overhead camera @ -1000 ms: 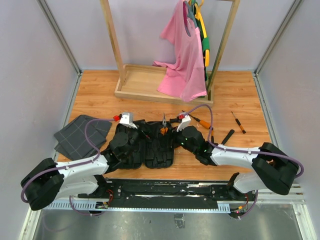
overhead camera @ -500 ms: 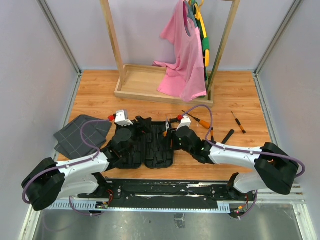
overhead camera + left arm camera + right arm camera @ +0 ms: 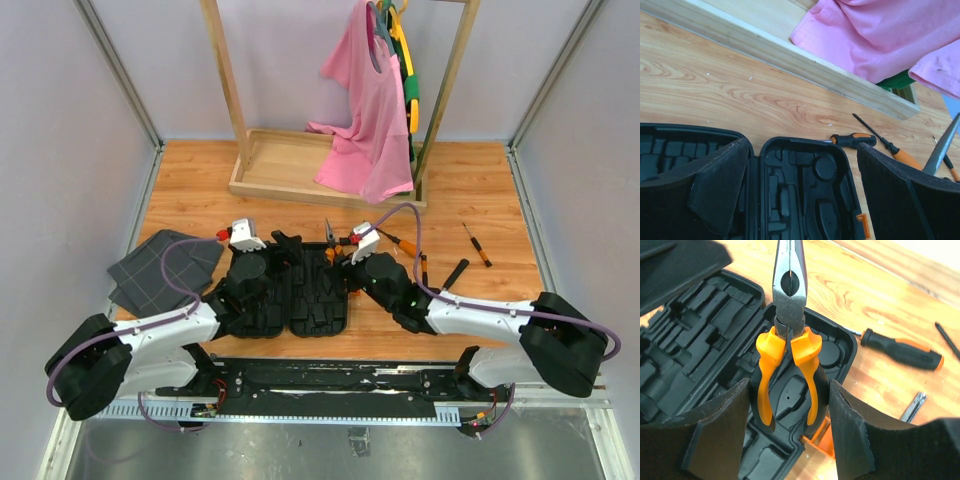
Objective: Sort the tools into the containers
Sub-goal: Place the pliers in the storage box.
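The black tool case lies open near the table's front, its moulded slots bare. My right gripper is shut on the orange-and-black handles of the pliers, which hang above the case's right half with the steel nose pointing away. My left gripper stands open over the case with nothing between its fingers. An orange-and-black screwdriver lies just beyond the case. More screwdrivers and a small black bar lie to the right.
A wooden clothes rack with a tray base stands at the back, a pink shirt hanging into it. Dark grey grid fabric lies at the left. An orange latch sits on the case's right edge.
My right gripper has shifted slightly over the case with the pliers, whose nose now points further back. The left gripper has eased back to the left and stays open.
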You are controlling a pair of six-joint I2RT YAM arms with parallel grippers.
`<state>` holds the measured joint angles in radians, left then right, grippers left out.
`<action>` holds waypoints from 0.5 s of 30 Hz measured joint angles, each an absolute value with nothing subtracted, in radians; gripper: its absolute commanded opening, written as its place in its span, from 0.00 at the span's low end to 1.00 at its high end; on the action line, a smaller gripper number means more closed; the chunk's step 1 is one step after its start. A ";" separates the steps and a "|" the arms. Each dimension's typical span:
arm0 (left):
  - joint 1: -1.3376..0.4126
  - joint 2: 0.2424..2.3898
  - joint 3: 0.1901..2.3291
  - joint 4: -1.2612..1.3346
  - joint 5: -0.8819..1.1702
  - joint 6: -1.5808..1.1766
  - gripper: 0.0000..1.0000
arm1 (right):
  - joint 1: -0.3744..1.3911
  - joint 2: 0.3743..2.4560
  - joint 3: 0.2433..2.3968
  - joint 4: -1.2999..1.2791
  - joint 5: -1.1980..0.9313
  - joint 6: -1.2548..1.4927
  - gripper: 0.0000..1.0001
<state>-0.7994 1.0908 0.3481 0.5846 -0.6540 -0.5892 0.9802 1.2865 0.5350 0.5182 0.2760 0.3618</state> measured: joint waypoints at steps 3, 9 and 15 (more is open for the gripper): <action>-0.794 1.098 0.358 0.574 -0.653 -0.594 0.93 | 0.980 1.280 0.513 0.577 0.216 0.187 0.03; -0.733 1.097 0.360 0.556 -0.626 -0.630 0.93 | 0.981 1.196 0.415 0.641 0.077 -0.201 0.02; -0.702 1.097 0.360 0.534 -0.598 -0.658 0.93 | 0.980 1.093 0.442 0.452 -0.074 -0.511 0.02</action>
<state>-0.7017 1.0969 0.3599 0.5339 -0.5980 -0.6582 0.9802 1.0931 0.4416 0.4522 -0.0742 -0.5110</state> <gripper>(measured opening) 0.934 0.583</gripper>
